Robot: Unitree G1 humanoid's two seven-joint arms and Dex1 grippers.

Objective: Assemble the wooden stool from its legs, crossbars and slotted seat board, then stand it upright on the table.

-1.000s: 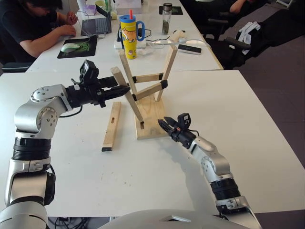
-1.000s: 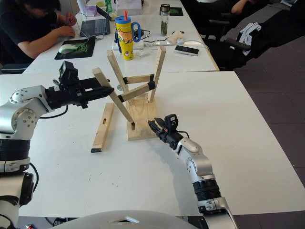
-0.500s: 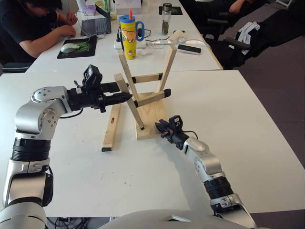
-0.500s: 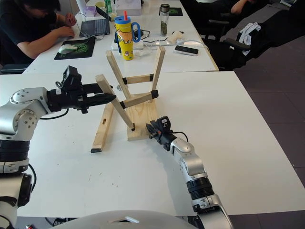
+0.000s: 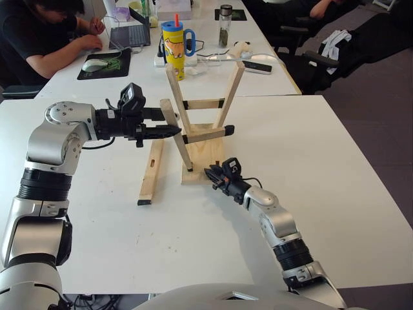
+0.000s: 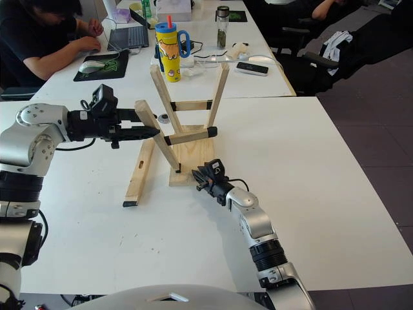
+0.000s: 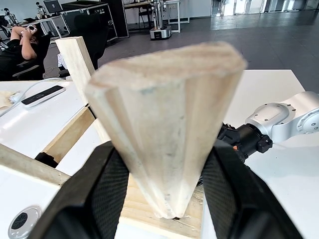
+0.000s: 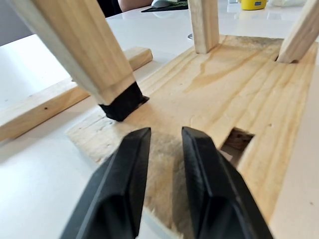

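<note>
Three legs [image 5: 230, 97] stand in the seat board [image 5: 205, 158] at frame centre. Left gripper [image 5: 173, 131] fingers clamp the leaning leg [image 5: 183, 152]; right gripper [image 5: 210, 174] fingers hover slightly parted, empty, over the board's lower-right corner.

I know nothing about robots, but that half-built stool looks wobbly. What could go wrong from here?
1. The left end effector grips a leg that leans steeply; pushed at that angle, it may jam or pry up the seat board.
2. The right end effector sits just at the board's near edge, so the board could slide and topple the two standing legs.
3. The loose leg lying beside the board might get knocked.
</note>
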